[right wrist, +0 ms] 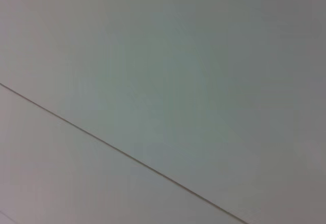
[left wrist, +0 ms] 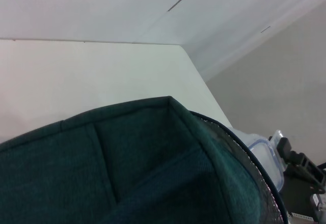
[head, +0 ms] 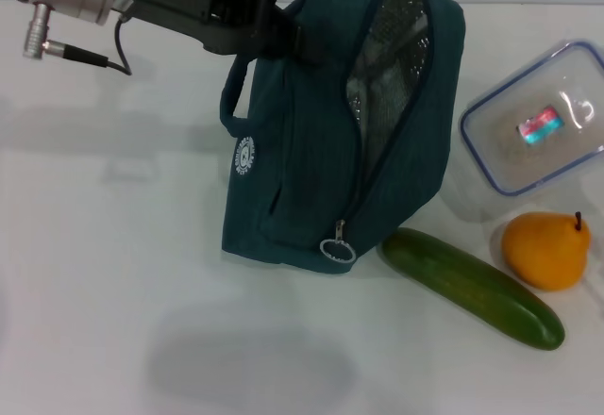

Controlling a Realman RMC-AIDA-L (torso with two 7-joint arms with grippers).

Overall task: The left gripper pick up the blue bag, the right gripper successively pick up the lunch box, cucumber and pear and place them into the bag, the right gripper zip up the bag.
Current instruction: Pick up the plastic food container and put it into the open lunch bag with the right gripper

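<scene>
While the left gripper [head: 274, 30] reaches the blue bag [head: 330, 141] top, grip state unclear, bag sits unzipped. Cucumber, pear [head: 545, 250] remain on counter [head: 113, 245]; right gripper holds lunch box in the air.

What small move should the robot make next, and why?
Probably the right gripper, which already holds the lunch box, should bring it to the bag. The left gripper is already at the top of the blue bag, whose zipper is open and shows the foil lining, while the cucumber and pear lie outside on the table.
</scene>
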